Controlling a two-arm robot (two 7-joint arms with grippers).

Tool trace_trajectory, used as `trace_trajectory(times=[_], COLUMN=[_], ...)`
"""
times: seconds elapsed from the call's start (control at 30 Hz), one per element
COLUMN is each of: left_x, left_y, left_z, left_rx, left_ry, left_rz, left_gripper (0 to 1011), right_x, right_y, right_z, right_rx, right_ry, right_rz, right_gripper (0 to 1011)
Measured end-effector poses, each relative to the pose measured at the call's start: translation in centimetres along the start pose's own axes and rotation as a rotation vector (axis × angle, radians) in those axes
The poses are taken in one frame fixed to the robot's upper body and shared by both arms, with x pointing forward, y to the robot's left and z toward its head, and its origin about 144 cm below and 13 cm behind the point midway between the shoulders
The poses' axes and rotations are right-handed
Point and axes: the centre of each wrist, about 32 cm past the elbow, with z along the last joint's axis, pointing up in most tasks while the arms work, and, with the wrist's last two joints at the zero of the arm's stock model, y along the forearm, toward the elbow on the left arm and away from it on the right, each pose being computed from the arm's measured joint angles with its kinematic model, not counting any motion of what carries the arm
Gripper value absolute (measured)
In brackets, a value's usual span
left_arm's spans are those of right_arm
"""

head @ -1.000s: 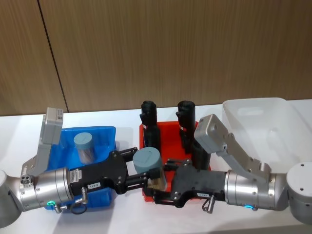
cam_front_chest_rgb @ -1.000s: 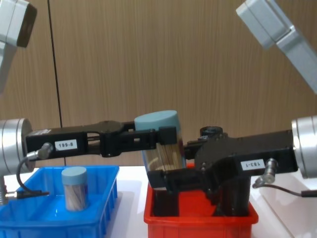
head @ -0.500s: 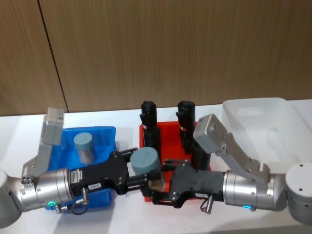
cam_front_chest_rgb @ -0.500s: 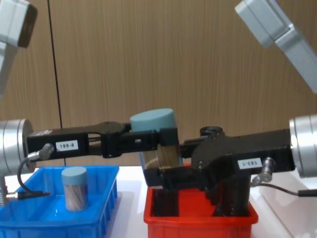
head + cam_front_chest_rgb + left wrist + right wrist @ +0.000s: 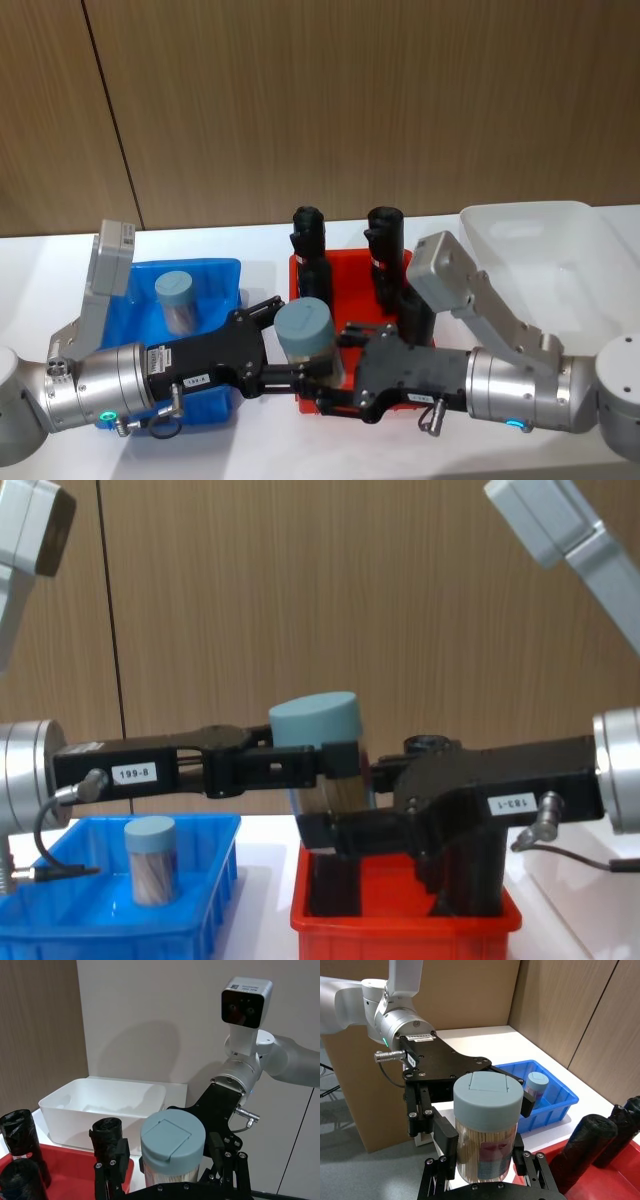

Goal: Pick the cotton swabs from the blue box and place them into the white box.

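Head view: a jar of cotton swabs (image 5: 303, 332) was up in the air over the left side of a red box (image 5: 345, 257). The left gripper (image 5: 289, 342) was on the jar's left side. It was open around the jar, up near the pale blue lid. The right gripper (image 5: 333, 366) was on the jar's right side, lower down and around the jar. I could not tell if it was squeezing. The blue box (image 5: 222, 266) sat on the white table (image 5: 250, 240), just left of the red box, with another jar (image 5: 177, 300) standing in it. Tall black rolls (image 5: 307, 236) stood in the red box. The white box (image 5: 560, 212) sat to the right of the red box.

Left wrist view: the held jar (image 5: 172, 1146) stood straight up, with its flat lid on top. The white box (image 5: 100, 1106) was behind it, past the red box (image 5: 65, 1161).

Right wrist view: the sticks showed through the clear side of the held jar (image 5: 487, 1130). Far behind it was the blue box (image 5: 555, 1106) with the other jar (image 5: 536, 1085) inside.

Chest view: the held jar (image 5: 315, 725) was tipped a little and hung above the red box (image 5: 400, 920), not touching it. The left gripper (image 5: 332, 763) was open around it just under the lid. The right gripper (image 5: 325, 832) was around its lower part. The other jar (image 5: 150, 860) stood upright in the blue box (image 5: 215, 880).
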Motion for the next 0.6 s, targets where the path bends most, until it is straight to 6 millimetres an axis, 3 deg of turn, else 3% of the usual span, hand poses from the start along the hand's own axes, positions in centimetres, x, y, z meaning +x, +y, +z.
trace_trajectory(times=[0.6], left_x=[0.0], left_y=[0.0], left_z=[0.0], left_rx=[-0.002], left_ry=[0.000], left_rz=[0.000], left_gripper=[1004], right_x=[0.7], right_y=[-2.6], right_z=[-1.2], right_rx=[0.007], right_ry=[0.036], right_rz=[-0.099], right_gripper=[644])
